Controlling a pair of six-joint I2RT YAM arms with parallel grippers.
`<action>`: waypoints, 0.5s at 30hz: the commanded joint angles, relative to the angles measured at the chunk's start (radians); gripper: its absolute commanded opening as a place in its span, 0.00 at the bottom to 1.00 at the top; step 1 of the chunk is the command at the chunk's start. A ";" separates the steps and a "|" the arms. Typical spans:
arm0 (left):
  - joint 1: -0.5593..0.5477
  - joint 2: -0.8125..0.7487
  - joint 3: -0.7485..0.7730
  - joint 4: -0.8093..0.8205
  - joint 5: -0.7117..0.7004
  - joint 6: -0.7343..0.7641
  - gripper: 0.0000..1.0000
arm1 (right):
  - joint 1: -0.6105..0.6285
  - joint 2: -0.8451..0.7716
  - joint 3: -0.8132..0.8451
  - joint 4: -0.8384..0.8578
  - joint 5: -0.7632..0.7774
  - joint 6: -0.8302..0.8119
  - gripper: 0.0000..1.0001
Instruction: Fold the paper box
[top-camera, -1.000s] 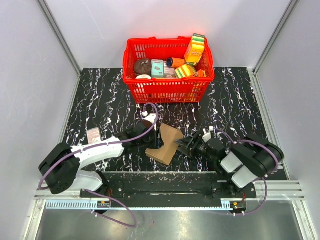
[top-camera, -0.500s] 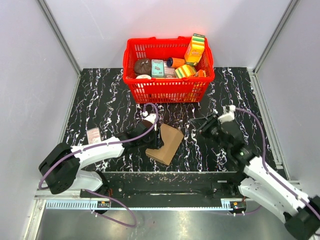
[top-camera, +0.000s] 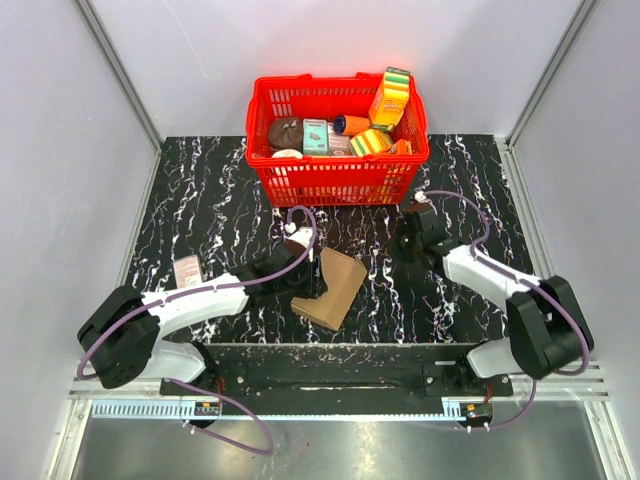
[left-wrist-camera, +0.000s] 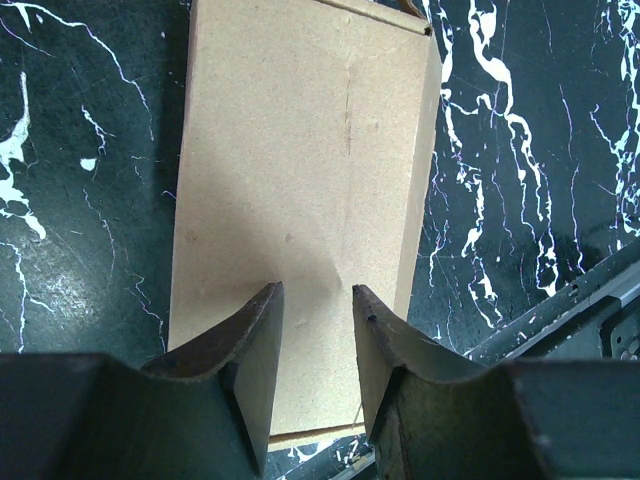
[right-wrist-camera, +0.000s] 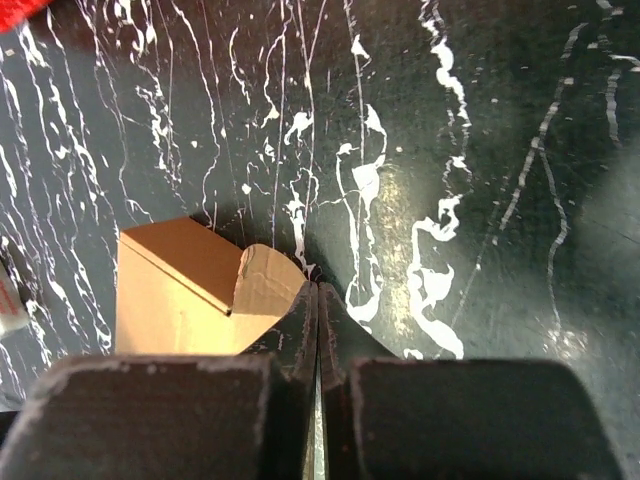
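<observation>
Top view: the paper box (top-camera: 340, 285) is sitting on the black marbled tabletop (top-camera: 210, 200), near the front edge and roughly midway between the two arm bases. It is showing as a slim brown carton, turned at an angle, with one long side face in view below its broad face.

Left arm: it is reaching in from the left, and the left gripper (left-wrist-camera: 317, 292) is sitting at the box's left edge. In the wrist view the jaws are standing partly apart and both fingers (left-wrist-camera: 250, 345) are lying over the plain broad cardboard panel, which is showing through the gap between them. Nothing is visibly clamped between them. Whether the tips are touching the panel or hanging just above it, I cannot tell.

Right arm: it is stretching out over the table, and the right gripper (right-wrist-camera: 317, 295) is hanging between the box and the red plastic basket (top-camera: 262, 150), apart from both. Its two fingers are pressing flat together and holding nothing. In its wrist view the box is lying to the left of the fingertips, with a rounded flap standing up at its near corner.

Basket: it is standing at the back centre, holding assorted printed packages. A small printed packet (top-camera: 187, 270) is lying on the table at the left, near the left arm.
</observation>
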 joint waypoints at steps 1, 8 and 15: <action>-0.007 0.016 0.016 0.018 0.024 0.016 0.38 | -0.007 0.106 0.065 0.100 -0.161 -0.076 0.00; -0.008 0.030 0.025 0.029 0.064 0.039 0.38 | -0.007 0.284 0.135 0.173 -0.263 -0.103 0.00; -0.010 0.039 0.026 0.031 0.067 0.047 0.37 | -0.006 0.305 0.135 0.178 -0.267 -0.115 0.00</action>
